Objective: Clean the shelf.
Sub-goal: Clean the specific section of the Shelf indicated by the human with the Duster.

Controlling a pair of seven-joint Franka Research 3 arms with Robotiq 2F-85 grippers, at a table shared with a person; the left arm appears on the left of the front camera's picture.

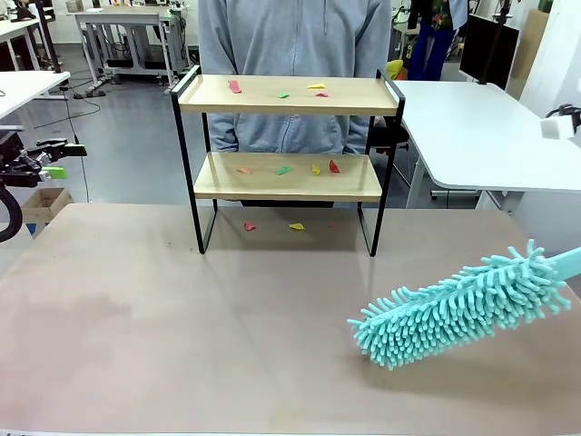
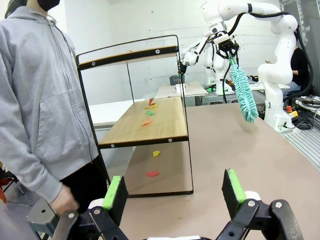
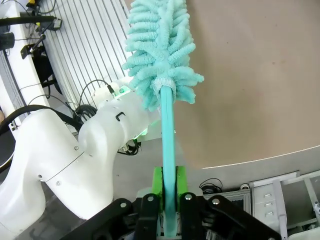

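Note:
The shelf (image 1: pixel 289 94) stands at the table's far middle, two wooden boards in a black frame. Small coloured paper scraps (image 1: pixel 283 170) lie on both boards, and two more scraps (image 1: pixel 297 226) lie on the table beneath. A teal fluffy duster (image 1: pixel 463 304) hangs low over the table's right side, well short of the shelf. My right gripper (image 3: pixel 169 187) is shut on the duster's handle (image 3: pixel 167 130). My left gripper (image 2: pixel 174 190) is open with nothing between its fingers, off the table's left edge (image 1: pixel 50 162), facing the shelf (image 2: pixel 145 122) from its side.
A person in a grey hoodie (image 1: pixel 290 45) stands right behind the shelf, one hand (image 2: pixel 65 202) hanging at their side. A white table (image 1: pixel 481 136) sits at the back right. The brown table (image 1: pixel 182 345) spreads wide in front of the shelf.

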